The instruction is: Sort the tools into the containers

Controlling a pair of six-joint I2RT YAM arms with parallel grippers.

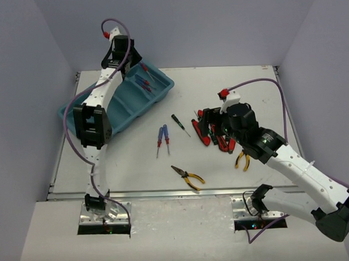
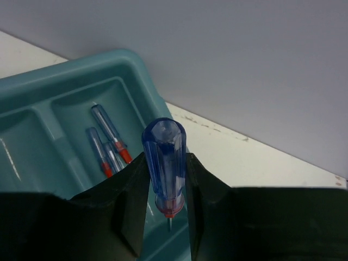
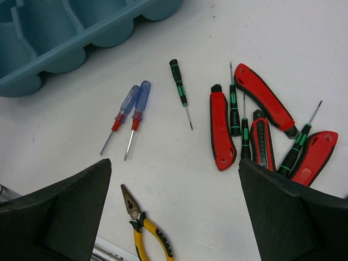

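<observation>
Now the tray (image 1: pixel 140 103) is serving as the anchor. The left gripper (image 2: pixel 166 179) is hanging over its far end, jaws clamped on the handle of a blue driver (image 2: pixel 163 147) whose tip is pointing down into the tray's end compartment (image 2: pixel 70 119). The right gripper (image 3: pixel 173 185), fingers spread wide and holding nothing, is hovering well to the right of the tray, above the red utility knives (image 3: pixel 223 130) and green drivers (image 3: pixel 235 111).

Three blue drivers (image 2: pixel 109 144) are already lying in that end compartment, so the held one is probably heading to the right place. The tip is sitting close to the tray's outer wall. For a clean release, I judge the left gripper should be sinking lower first, keeping the tip inside the rim. Then it should be opening gently, so the driver is tipping inward rather than bouncing out.

Two blue drivers (image 3: pixel 133 109) are lying on the table (image 3: pixel 179 157) just off the tray's near side.
</observation>
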